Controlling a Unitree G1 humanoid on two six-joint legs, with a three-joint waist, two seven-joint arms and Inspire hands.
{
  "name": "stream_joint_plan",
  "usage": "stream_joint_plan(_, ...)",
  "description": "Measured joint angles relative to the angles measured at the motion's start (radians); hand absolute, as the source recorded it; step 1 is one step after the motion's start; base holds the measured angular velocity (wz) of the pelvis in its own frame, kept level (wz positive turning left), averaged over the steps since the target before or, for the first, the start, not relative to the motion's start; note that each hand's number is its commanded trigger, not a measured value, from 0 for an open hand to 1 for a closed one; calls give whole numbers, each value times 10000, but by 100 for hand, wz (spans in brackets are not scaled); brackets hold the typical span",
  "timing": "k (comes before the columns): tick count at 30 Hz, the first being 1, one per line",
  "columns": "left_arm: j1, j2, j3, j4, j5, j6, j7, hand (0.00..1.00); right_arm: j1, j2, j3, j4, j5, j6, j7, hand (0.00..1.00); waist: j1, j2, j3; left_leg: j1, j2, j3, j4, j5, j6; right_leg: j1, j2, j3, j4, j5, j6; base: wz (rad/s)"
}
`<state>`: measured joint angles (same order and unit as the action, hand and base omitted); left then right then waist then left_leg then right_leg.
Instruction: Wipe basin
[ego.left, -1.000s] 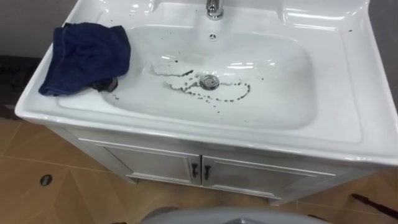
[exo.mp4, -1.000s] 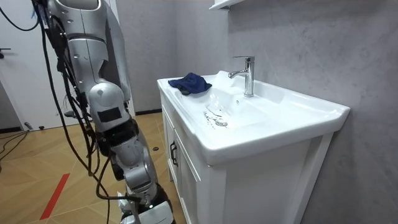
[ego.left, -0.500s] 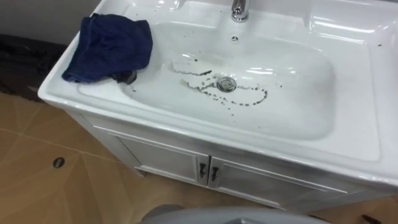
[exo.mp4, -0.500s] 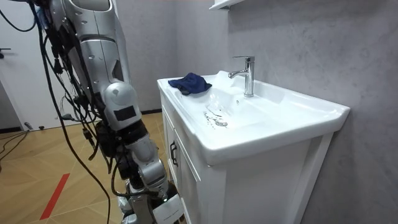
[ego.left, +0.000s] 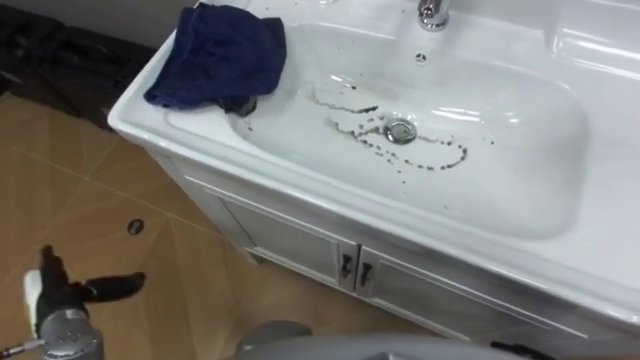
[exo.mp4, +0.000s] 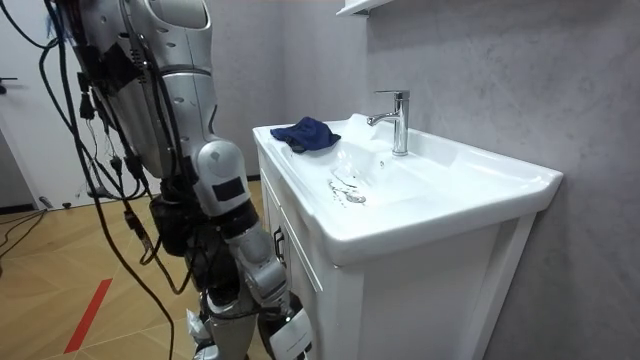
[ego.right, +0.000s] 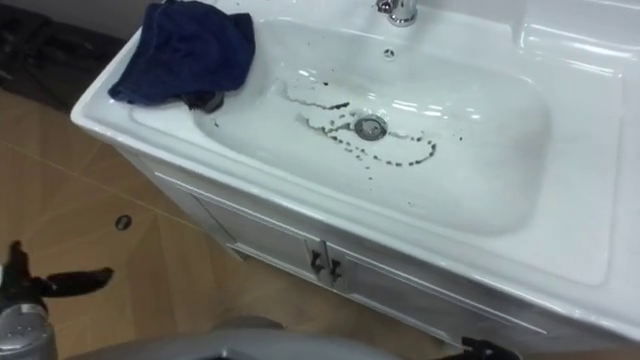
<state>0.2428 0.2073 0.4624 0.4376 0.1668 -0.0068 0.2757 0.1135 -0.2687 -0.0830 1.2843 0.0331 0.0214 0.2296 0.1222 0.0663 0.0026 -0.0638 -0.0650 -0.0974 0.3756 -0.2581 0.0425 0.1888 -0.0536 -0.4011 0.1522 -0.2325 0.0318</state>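
1. A white ceramic basin (ego.left: 560, 215) is sitting on a white vanity cabinet (ego.left: 300, 245) with two doors. The robot is standing in front of it, looking down.
2. A dark blue cloth (ego.left: 222, 55) is lying crumpled on the basin's left rim, near the back corner. One edge is drooping into the bowl. Neither hand is touching it.
3. A trail of dark specks (ego.left: 425, 160) is curving around the metal drain (ego.left: 400, 130) on the bowl's floor. The base of a chrome faucet (ego.left: 432, 12) is showing at the top edge.
4. The robot's left hand (ego.left: 68, 295) is now appearing at the lower left, over the tan floor tiles (ego.left: 120, 150) and well apart from the basin. It is open and empty, with its dark fingers (ego.left: 115, 287) spread. A second ago it was out of sight.
5. The head camera has shifted since then, so the basin is sitting further right and more floor is showing, including a small dark round disc (ego.left: 135, 227).
6. In the room view, the robot's arm is closer to the cabinet than a second ago. Its right hand (exo.mp4: 288, 335) is hanging low beside the cabinet front, and whether it is open or closed cannot be told.
7. The cloth and the specks are lying just as they were before.
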Motion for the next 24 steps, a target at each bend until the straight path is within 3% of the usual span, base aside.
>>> stream_joint_plan(2, -184, 304, 156, -1047, 21, -231, 624, 0, -8, -46, 1, 8, -44, 1, 17, 0, 29, 127, -4, 16, -3, -37, -30, 11, -16, 20, 5, 13, -3, -18, -26, 4)
stream_joint_plan(3, -203, 405, 161, -1259, 21, -278, 751, 0, -9, -70, 7, 5, -44, -1, 18, 0, 46, -6, 5, 33, -5, -41, -41, 11, -16, 30, 3, 12, 3, -19, -26, 0)
stream_joint_plan(5, -341, 659, 167, -2297, 26, -425, 1213, 0, 22, -117, 11, 35, -42, -57, 9, 0, -23, 65, 13, 54, -3, -61, -61, 16, -24, 23, 4, 9, 39, -17, -26, 0)
stream_joint_plan(6, -382, 682, 168, -2559, 26, -452, 1333, 0, 69, -120, 11, 54, -43, -83, 4, 0, -41, 189, 32, 47, 4, -78, -62, 17, -25, 21, 8, -8, 36, -17, -26, 4)
stream_joint_plan(8, -487, 759, 167, -3535, 33, -660, 1785, 0, 67, -122, 31, 131, -29, -128, -12, 0, -85, 201, 25, 78, -1, -67, -155, 32, -39, -2, 8, 129, 41, -18, -26, 0)
stream_joint_plan(9, -551, 799, 167, -3693, 31, -714, 1877, 0, 52, -122, 39, 128, -21, -136, -15, 0, -70, 80, 34, 78, -1, -63, -158, 32, -39, -1, 11, 168, 40, -18, -26, -4)
stream_joint_plan(11, -825, 948, 166, -4332, 28, -765, 2157, 0, 84, -126, 156, 138, 50, -215, -37, 0, -97, 143, 28, 130, 9, -31, -186, 36, -46, 23, 26, 262, 27, -17, -27, -3)
stream_joint_plan(13, -892, 1012, 164, -4801, 21, -867, 2347, 0, 49, -137, 222, 256, 62, -271, -101, 0, -103, 266, 68, 218, 21, 55, -276, 38, -49, 39, 20, 394, 18, -17, -27, -14)
stream_joint_plan(15, -894, 1032, 164, -5220, 18, -938, 2416, 0, 60, -147, 215, 342, 50, -339, -158, 0, -126, 250, 41, 276, 23, 126, -347, 38, -45, 43, 5, 444, 9, -17, -27, -11)
stream_joint_plan(18, -897, 1034, 168, -5676, 8, -1020, 2397, 0, 77, -158, 161, 412, 51, -449, -281, 0, -306, 340, 74, 353, 26, 150, -402, 40, -42, 80, -1, 470, 5, -16, -27, -1)
stream_joint_plan(19, -898, 1034, 169, -5819, 25, -1048, 2396, 0, 54, -157, 129, 434, 26, -459, -312, 0, -386, 270, 98, 385, 37, 177, -452, 42, -44, 74, -1, 549, 10, -16, -27, -9)
stream_joint_plan(24, -920, 1034, 11, -5998, 457, -1110, 2405, 0, 38, -148, 35, 398, -6, -548, -357, 0, -759, 302, 118, 473, 76, 343, -575, 46, -44, 32, -4, 710, 0, -16, -27, -11)
